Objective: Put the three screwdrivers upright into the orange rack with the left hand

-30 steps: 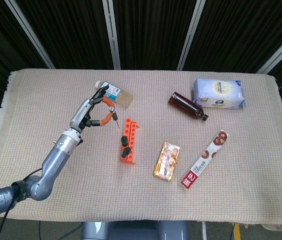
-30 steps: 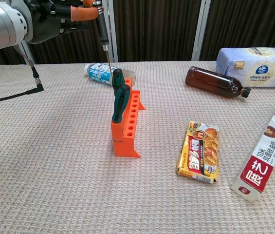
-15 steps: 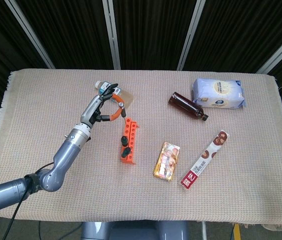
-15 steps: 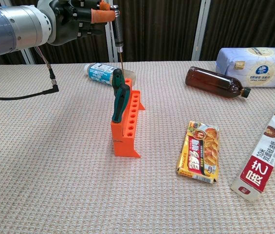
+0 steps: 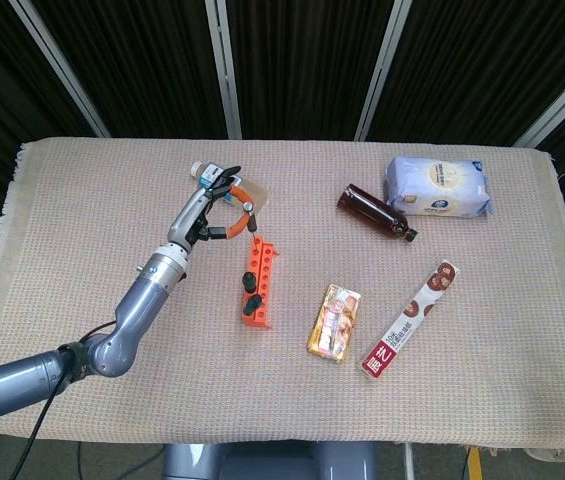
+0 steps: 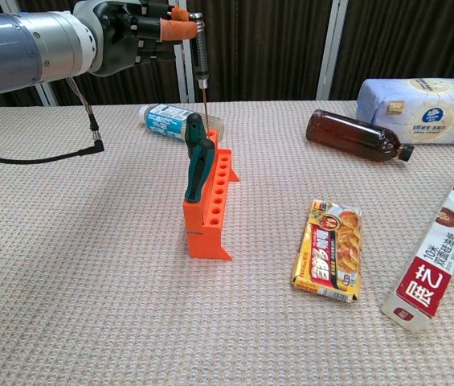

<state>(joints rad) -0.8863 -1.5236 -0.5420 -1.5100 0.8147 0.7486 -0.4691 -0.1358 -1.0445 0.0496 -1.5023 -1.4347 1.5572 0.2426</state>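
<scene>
The left hand is up in the air over the far end of the orange rack. Its fingers pinch a screwdriver with a black handle and hold it straight up, with the thin metal tip pointing down. The tip hangs just above the far end of the rack and is not in a hole. Two screwdrivers with dark green and black handles stand in the near end of the rack, close together and leaning a little. The rack sits on the worktop, which has a woven beige cloth on it. Just behind the rack lies a clear bottle with a blue label. To the right are a brown bottle on its side, a white and blue bag, a yellow snack pack and a long red and white packet. The right hand shows only at the bottom right edge of the head view.
</scene>
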